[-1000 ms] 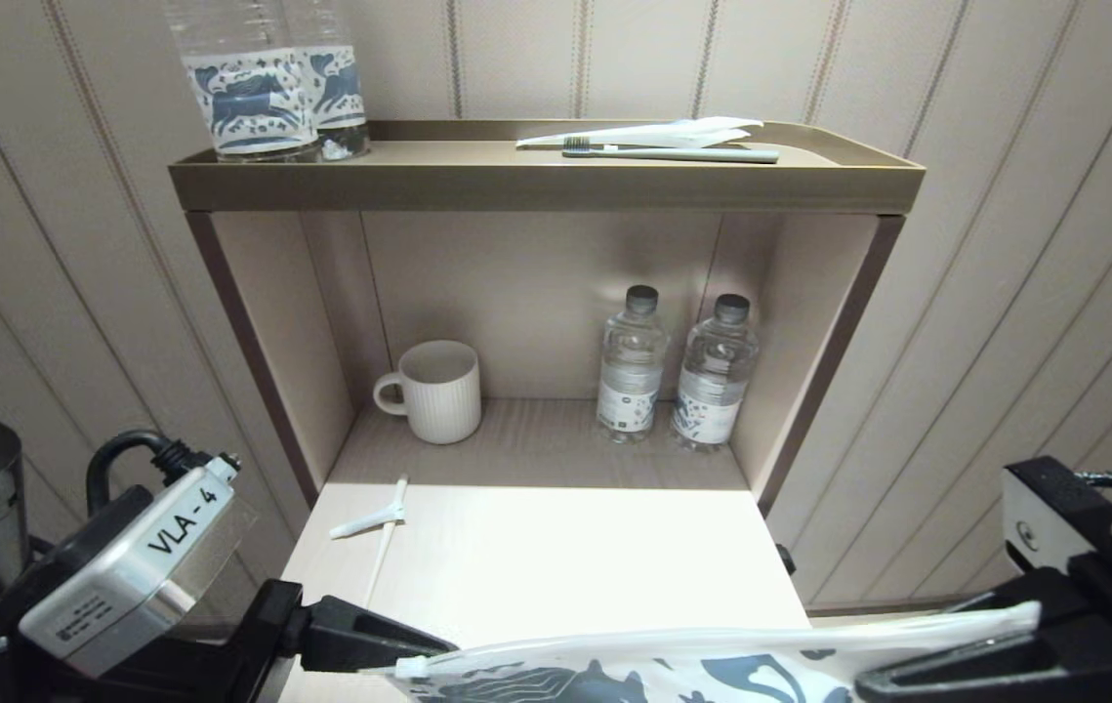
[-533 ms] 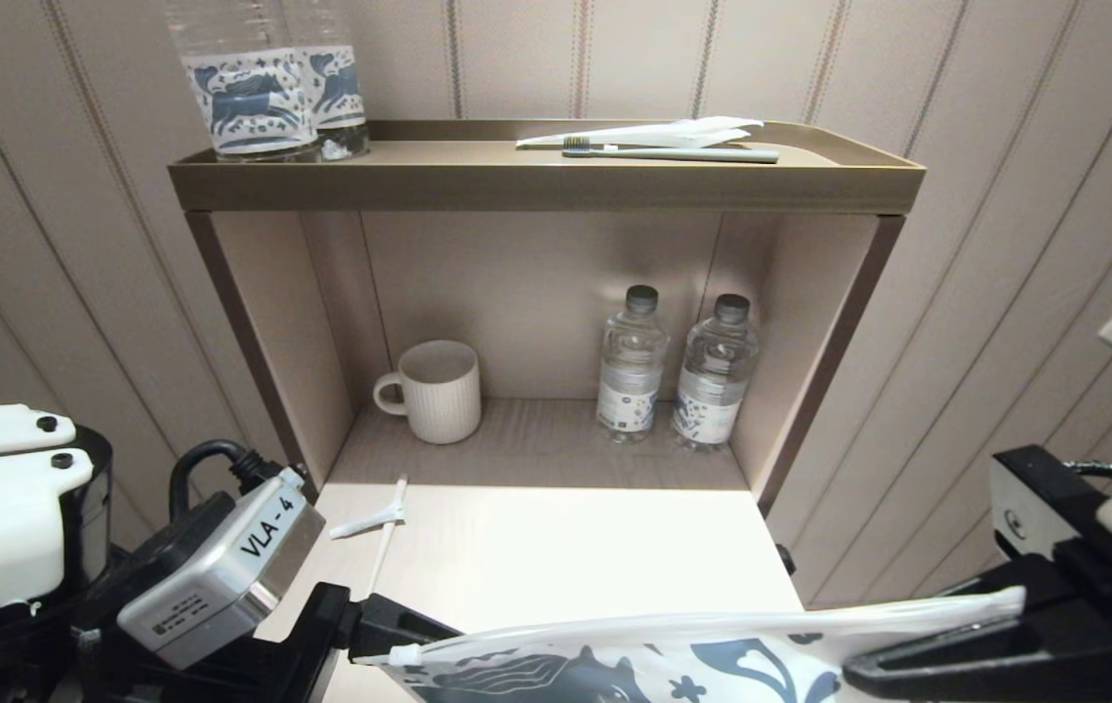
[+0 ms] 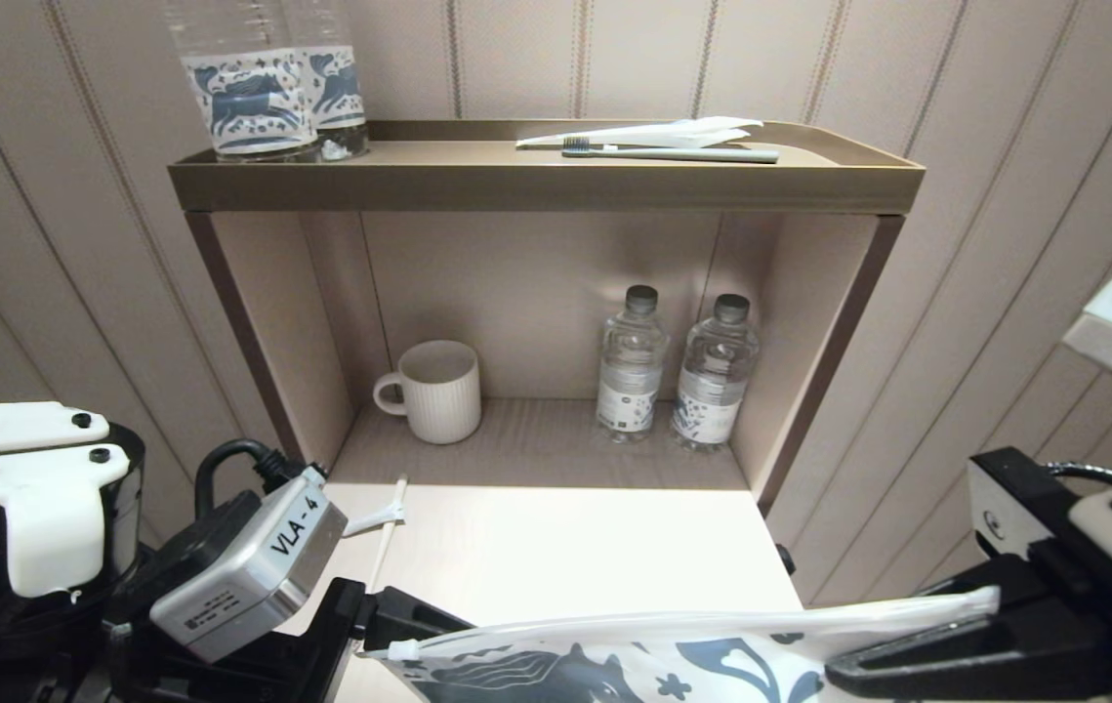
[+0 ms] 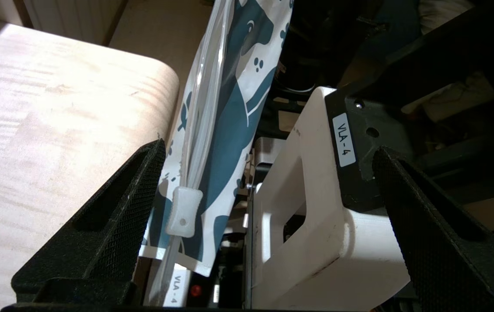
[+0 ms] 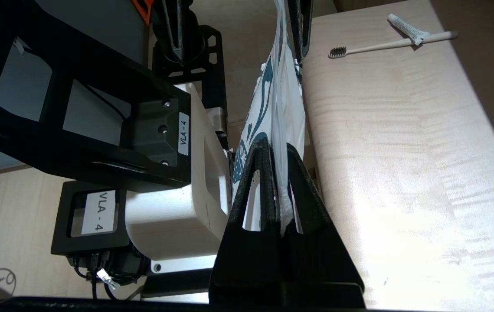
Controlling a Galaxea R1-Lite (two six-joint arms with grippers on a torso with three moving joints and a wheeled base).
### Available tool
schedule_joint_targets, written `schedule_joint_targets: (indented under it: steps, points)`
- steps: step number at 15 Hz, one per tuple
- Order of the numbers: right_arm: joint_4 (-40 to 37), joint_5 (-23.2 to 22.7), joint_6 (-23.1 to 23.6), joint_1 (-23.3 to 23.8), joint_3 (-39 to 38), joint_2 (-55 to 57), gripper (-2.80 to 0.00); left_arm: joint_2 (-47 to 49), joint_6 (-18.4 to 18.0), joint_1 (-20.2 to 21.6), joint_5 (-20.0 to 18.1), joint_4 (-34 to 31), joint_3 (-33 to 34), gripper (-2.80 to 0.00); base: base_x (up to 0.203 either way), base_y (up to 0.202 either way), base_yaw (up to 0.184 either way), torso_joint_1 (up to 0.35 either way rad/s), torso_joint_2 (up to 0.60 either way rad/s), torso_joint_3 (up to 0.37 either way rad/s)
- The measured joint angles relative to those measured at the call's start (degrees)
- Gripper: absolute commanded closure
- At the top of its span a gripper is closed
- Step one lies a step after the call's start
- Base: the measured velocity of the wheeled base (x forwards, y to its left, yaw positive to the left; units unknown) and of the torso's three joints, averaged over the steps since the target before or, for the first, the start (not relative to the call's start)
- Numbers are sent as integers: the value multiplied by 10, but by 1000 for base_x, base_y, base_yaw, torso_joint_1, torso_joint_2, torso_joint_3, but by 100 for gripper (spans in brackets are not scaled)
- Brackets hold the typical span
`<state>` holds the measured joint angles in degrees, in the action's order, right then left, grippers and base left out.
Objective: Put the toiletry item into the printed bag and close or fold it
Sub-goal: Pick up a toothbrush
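"VLA - 4" labels mark the left camera housing and the robot body.

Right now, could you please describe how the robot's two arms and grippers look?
Both grippers, left gripper and right gripper, have black wedge-shaped fingers with textured pads. Wrist housings are white and black with "VLA-4" labels; a black cable loops over the left wrist.

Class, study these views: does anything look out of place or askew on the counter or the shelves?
Mildly. The white toothbrush and small tube lie crossed on the counter, still outside the printed bag. That bag hangs off the counter edge, pinched only by the right gripper; the left gripper stands open around its zipper end.
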<state>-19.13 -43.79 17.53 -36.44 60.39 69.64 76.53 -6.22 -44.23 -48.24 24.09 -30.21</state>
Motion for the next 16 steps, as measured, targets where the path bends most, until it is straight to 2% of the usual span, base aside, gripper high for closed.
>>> schedule_joint_targets:
  steps: [11, 16]
  points:
    - [0, 1, 2, -1, 1, 15, 0, 6, -2, 0, 1, 0, -1, 0, 0, 0, 0, 0, 0, 0]
    - [0, 7, 2, -25, 5, 38, 0, 21, -3, 0, 1, 0, -22, 0, 0, 0, 0, 0, 0, 0]
